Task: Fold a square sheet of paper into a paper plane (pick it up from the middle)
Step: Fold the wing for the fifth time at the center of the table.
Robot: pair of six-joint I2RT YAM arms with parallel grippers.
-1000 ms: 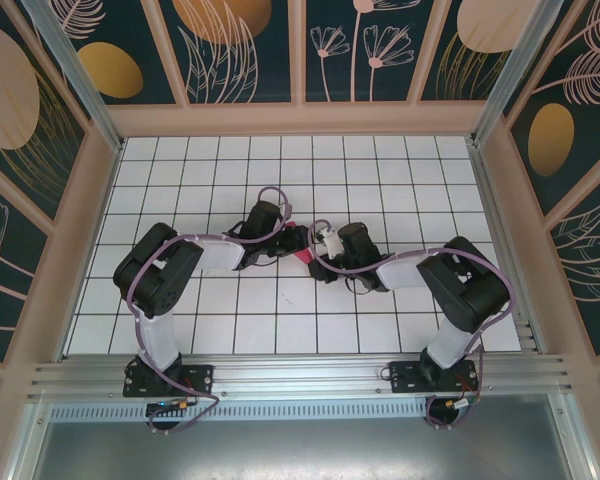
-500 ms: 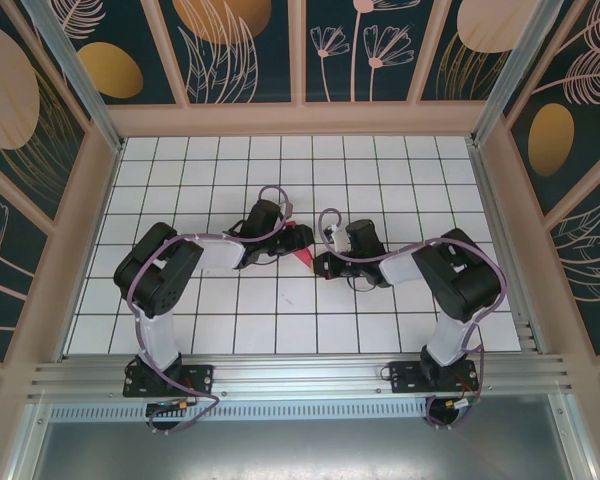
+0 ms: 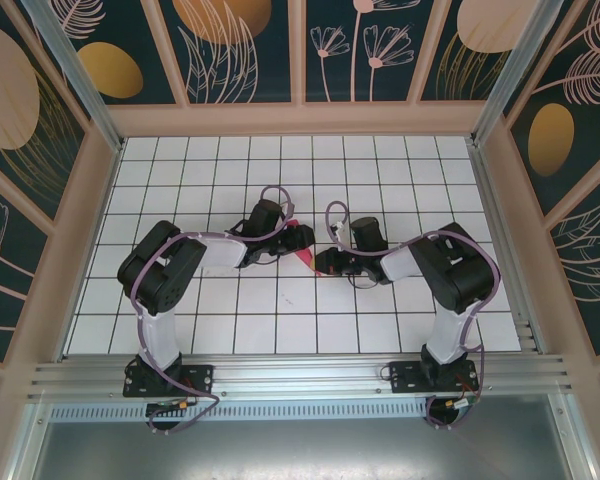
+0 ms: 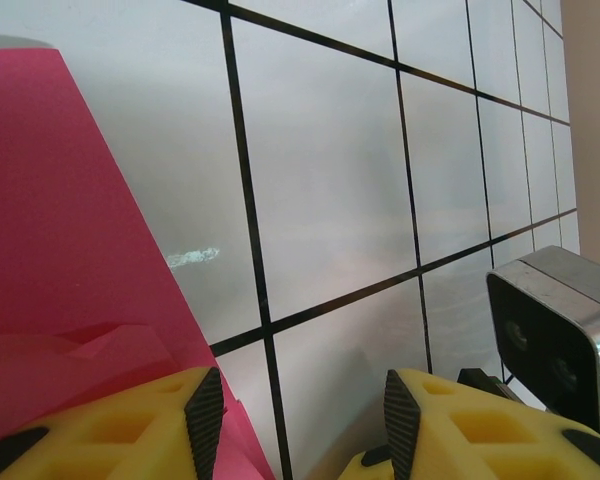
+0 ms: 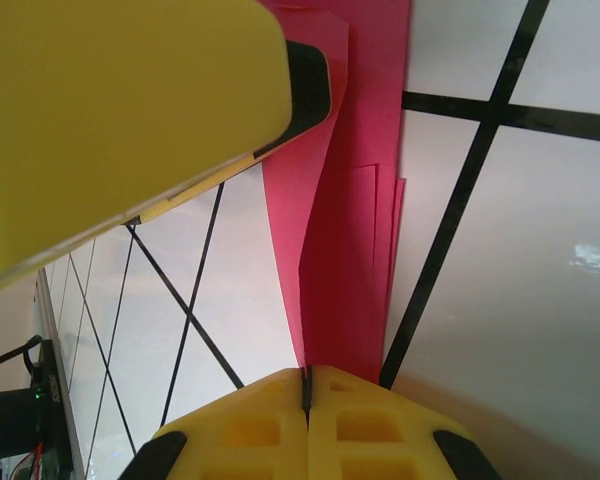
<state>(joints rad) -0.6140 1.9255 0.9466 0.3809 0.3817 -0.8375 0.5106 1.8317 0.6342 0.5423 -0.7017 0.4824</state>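
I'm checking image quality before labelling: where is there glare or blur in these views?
Top external: even and sharp, faint shadows under the arms. Left wrist: a small glare streak on the table beside the pink paper; the left pincer looks soft. Right wrist: a glare patch at right, a close yellow finger blurred, paper creases crisp.

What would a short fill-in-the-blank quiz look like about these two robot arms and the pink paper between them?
1. The white table under the folded magenta-pink paper is marked with black ___ lines.
2. The right gripper is ___ on the paper's narrow end.
3. The left gripper has its fingers ___, with bare table showing between them.
4. Both grippers' fingers are coloured ___.
Missing words: grid; shut; apart; yellow.
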